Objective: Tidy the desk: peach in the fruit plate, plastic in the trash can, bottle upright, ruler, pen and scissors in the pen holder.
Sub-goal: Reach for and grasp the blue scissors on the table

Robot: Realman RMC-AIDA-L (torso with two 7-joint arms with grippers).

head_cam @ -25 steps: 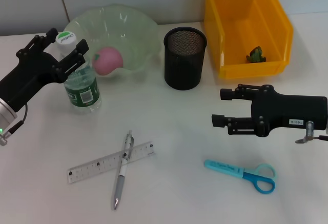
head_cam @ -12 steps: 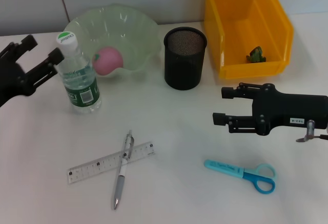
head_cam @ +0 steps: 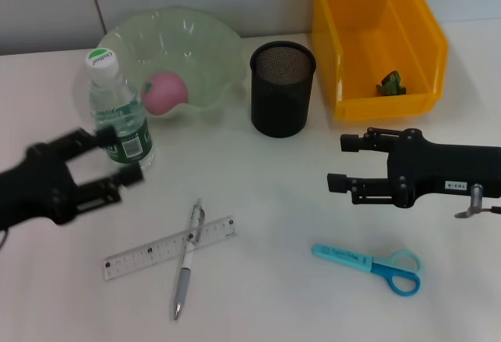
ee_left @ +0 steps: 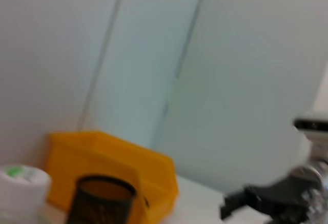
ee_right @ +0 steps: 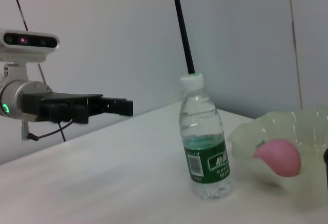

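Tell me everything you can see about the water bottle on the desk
The water bottle is clear plastic with a white cap marked in green and a dark green label around its lower body. It stands upright on the white desk, capped, right beside the pale green fruit plate; whether they touch is unclear. Nothing grips it: the left gripper is open, just in front of it and apart from it.

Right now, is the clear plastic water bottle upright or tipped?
Upright: the clear plastic water bottle stands on its base, white cap on top, free of the open left pincer.
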